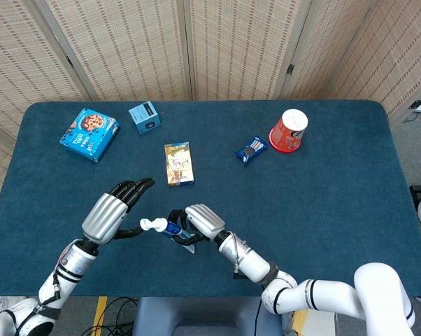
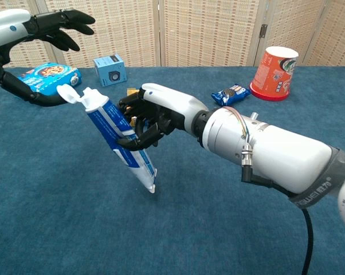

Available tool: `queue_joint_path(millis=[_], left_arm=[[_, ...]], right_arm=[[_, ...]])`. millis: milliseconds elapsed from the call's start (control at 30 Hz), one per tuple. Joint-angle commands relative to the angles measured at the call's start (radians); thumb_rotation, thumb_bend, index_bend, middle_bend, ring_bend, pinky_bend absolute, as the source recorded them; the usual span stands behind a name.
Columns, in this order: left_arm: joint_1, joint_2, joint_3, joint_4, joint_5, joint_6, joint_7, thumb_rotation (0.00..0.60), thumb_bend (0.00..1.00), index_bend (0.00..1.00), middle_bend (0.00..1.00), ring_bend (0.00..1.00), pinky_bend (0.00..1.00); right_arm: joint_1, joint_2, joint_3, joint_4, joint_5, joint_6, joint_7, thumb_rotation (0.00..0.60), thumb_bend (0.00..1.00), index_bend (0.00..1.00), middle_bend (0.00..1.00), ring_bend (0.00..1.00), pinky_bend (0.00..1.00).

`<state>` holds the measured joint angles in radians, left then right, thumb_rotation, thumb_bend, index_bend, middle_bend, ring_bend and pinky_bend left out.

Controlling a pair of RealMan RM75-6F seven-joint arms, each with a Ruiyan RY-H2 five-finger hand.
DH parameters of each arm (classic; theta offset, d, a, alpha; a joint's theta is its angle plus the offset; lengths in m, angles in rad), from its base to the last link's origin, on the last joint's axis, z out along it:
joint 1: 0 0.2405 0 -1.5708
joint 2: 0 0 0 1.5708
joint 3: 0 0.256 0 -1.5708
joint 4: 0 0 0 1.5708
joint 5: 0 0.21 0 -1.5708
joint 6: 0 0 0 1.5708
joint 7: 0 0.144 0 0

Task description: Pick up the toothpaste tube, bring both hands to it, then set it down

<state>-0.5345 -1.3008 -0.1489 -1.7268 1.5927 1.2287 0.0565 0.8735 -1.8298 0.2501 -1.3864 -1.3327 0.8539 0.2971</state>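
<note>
A blue and white toothpaste tube (image 2: pixel 116 138) with a white cap (image 1: pixel 153 225) hangs tilted above the table, cap up and to the left. My right hand (image 2: pixel 152 114) grips the tube around its middle, also seen as my right hand (image 1: pixel 195 221) in the head view. My left hand (image 1: pixel 114 212) is open, fingers spread, just left of the cap. In the chest view my left hand (image 2: pixel 43 31) arches over the cap with its thumb below, near the cap but not gripping it.
On the blue table (image 1: pixel 322 203) lie a blue cookie box (image 1: pixel 89 134), a small blue box (image 1: pixel 145 116), a yellow packet (image 1: pixel 178 163), a dark snack pack (image 1: pixel 251 149) and a red cup (image 1: pixel 288 131), all in the far half.
</note>
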Motion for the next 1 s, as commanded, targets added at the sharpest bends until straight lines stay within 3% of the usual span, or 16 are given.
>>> queue_joint_path(millis=[33, 500, 567, 667, 767, 867, 1000], left_arm=[[-0.007, 0.010, -0.004, -0.010, -0.005, -0.006, 0.004, 0.600, 0.24, 0.00, 0.12, 0.22, 0.22], [-0.019, 0.073, -0.033, -0.070, -0.056, -0.005, -0.054, 0.586, 0.21, 0.00, 0.12, 0.20, 0.22], [-0.017, 0.096, -0.044, -0.092, -0.085, -0.013, -0.122, 0.486, 0.17, 0.00, 0.12, 0.18, 0.22], [-0.015, 0.136, -0.062, -0.130, -0.123, -0.033, -0.272, 0.226, 0.09, 0.02, 0.11, 0.14, 0.20], [-0.017, 0.161, -0.072, -0.141, -0.129, -0.044, -0.391, 0.076, 0.04, 0.05, 0.11, 0.12, 0.18], [-0.023, 0.166, -0.068, -0.133, -0.112, -0.052, -0.418, 0.011, 0.01, 0.07, 0.11, 0.11, 0.18], [-0.034, 0.158, -0.058, -0.132, -0.101, -0.065, -0.404, 0.000, 0.00, 0.07, 0.11, 0.11, 0.18]], right_arm=[[0.007, -0.005, 0.001, 0.001, 0.014, -0.010, -0.023, 0.600, 0.71, 0.79, 0.74, 0.61, 0.64], [0.000, 0.013, -0.001, -0.039, 0.034, -0.008, -0.053, 0.600, 0.71, 0.79, 0.75, 0.61, 0.64], [-0.004, 0.024, -0.002, -0.048, 0.027, -0.003, -0.050, 0.600, 0.71, 0.79, 0.75, 0.61, 0.64], [-0.003, 0.034, 0.000, -0.063, 0.025, -0.007, -0.048, 0.600, 0.70, 0.79, 0.75, 0.61, 0.64], [0.005, 0.034, 0.005, -0.075, 0.024, -0.009, -0.054, 0.600, 0.70, 0.79, 0.75, 0.61, 0.64], [0.019, 0.027, 0.014, -0.086, 0.030, -0.019, -0.072, 0.600, 0.71, 0.79, 0.75, 0.62, 0.64], [0.046, 0.018, 0.036, -0.106, 0.057, -0.037, -0.113, 0.600, 0.71, 0.79, 0.75, 0.62, 0.64]])
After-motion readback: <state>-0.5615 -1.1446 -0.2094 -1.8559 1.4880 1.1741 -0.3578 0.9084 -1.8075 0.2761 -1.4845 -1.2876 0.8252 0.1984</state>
